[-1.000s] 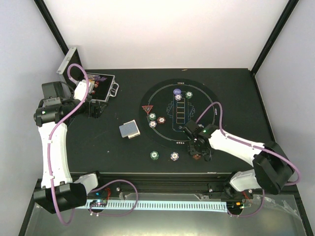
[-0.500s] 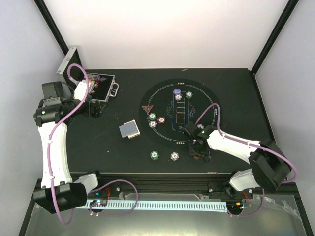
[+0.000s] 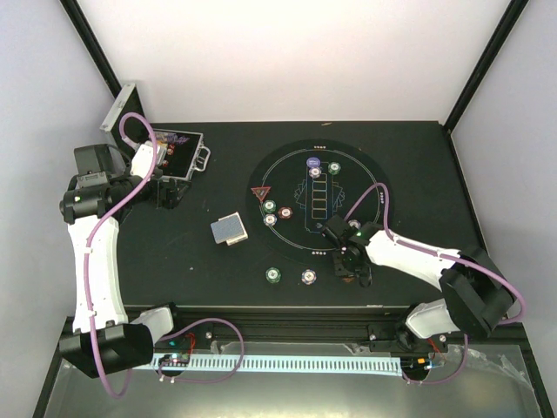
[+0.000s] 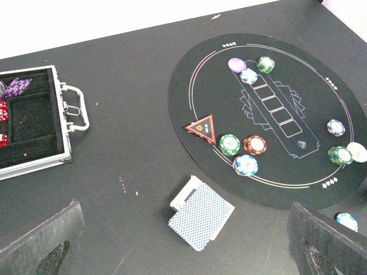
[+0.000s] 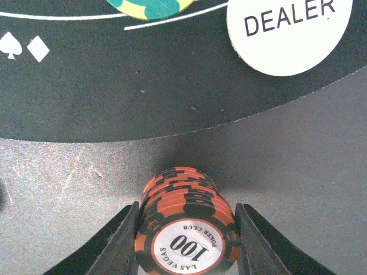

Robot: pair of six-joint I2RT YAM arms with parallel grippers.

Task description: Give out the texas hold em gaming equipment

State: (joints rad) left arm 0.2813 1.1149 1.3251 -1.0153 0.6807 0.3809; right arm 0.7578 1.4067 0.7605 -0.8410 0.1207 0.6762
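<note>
Right wrist: red chip stack (image 5: 186, 232) stands upright.

Both arms are showing white shells over their long links and black housings at the joints. Behind the jaws of the left arm (image 3: 87, 252), a pinkish-purple cable (image 3: 135, 116) is looping out from the wrist and running down the links. A like cable (image 3: 380, 184) is arching behind the jaws of the right arm (image 3: 418, 254). A small green light (image 3: 80, 198) is glowing on a black joint behind each pair of jaws. The left fingers (image 4: 34, 246) are looking dark, blocky and scuffed. The right fingers (image 5: 117, 252) are showing as smooth black blades, narrowing toward the jaw tips.
</note>
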